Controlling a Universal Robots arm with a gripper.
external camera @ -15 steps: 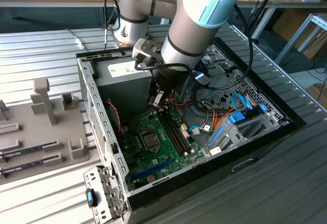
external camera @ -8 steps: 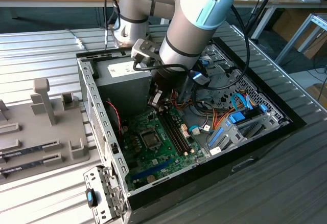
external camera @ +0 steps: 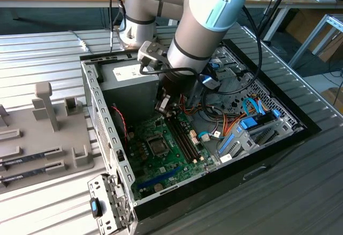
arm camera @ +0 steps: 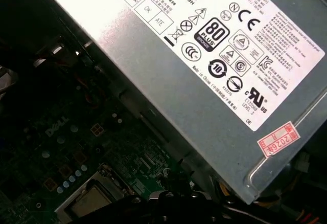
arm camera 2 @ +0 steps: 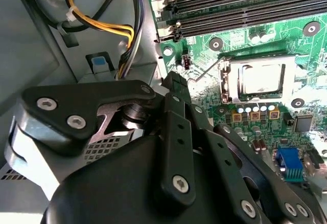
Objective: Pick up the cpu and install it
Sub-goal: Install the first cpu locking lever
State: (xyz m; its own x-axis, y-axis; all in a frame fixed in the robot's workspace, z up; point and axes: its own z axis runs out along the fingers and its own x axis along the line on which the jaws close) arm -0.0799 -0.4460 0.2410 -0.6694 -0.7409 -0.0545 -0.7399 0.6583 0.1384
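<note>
A grey robot arm with pale blue caps (external camera: 203, 20) is reaching down into an open black computer case (external camera: 300, 133) that is lying on a ribbed grey metal table (external camera: 43, 47). The jaws are hanging inside the case, beside the silver power-supply box (external camera: 128, 82) and above the row of long black memory slots (external camera: 185, 138) on the green motherboard (external camera: 161, 168). The jaws are clenched shut on nothing; in the second wrist view a black bolted linkage (arm camera 2: 173, 147) is partly covering them. The cpu, a small flat square chip with a dull silver-grey metal top (arm camera 2: 262, 78), is sitting in the hinged metal socket frame (arm camera 2: 225, 83) on the motherboard, apart from the jaws; in the exterior view it is showing as a dark square (external camera: 158, 147) near the board's middle, and in the first wrist view it is lying (arm camera: 92, 203) below the labelled face of the power-supply box. Yellow and black cables (arm camera 2: 102, 27) are running out beside the power supply. On the exterior view's left, a grey fixture plate with upright posts (external camera: 32, 133) is resting on the table.
</note>
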